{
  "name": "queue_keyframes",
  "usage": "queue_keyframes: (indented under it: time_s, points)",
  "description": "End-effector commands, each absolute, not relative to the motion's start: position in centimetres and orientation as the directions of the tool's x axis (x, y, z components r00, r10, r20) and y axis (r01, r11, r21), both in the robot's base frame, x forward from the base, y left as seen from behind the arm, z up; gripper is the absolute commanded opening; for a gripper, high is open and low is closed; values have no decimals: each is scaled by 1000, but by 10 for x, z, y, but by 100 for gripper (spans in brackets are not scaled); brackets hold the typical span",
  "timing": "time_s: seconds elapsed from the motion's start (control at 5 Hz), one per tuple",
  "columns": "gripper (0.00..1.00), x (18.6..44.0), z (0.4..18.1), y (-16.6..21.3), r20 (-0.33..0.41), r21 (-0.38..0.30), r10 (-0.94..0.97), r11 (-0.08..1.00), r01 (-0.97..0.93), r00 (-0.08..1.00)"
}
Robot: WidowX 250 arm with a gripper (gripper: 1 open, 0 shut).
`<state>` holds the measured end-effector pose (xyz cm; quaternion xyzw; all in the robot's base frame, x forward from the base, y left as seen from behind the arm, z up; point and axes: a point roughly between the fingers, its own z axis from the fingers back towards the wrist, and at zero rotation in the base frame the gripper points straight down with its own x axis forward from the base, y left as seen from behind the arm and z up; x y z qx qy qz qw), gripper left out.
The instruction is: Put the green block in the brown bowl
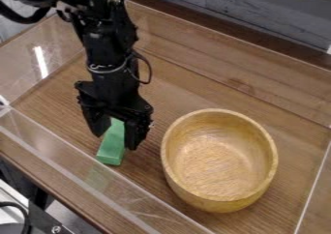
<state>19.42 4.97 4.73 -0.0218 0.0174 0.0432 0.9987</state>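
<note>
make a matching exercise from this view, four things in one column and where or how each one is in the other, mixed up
Things
1. green block
2. brown bowl
3. black tool
4. table

Descriptions
A. brown wood, under the block and bowl
B. open, at the block
C. on the table, partly hidden by the tool
D. round and empty, to the right of the block in the picture

Pairs
1-C
2-D
3-B
4-A

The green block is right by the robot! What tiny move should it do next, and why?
Probably close the jaws gently: the gripper stands open, with its jaws seeming to straddle the green block, which hasn't reached the brown bowl yet.
</note>
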Motion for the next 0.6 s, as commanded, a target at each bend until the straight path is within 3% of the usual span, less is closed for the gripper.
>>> queue_keyframes:
  time_s: [0.0, 0.4]
  points:
    - [100, 199, 48, 53, -5, -43, 87, 995, -87, 996]
    - [100, 201, 39, 52, 4, -54, 94, 994, -94, 996]
